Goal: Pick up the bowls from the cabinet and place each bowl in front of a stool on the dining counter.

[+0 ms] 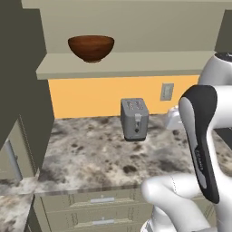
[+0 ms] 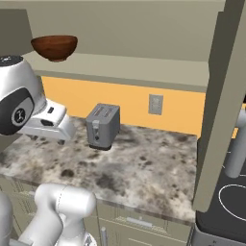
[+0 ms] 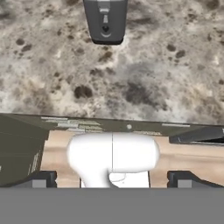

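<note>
Above the stone counter (image 1: 90, 154), the arm folds low, its claw (image 3: 112, 180) spread wide and empty, pointing down.

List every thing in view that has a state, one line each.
Wooden bowl: upright on the cabinet shelf, not held.
Toaster: upright on the stone counter, slots empty.
Drawers: closed.
Gripper: open, empty, above the counter edge.
</note>
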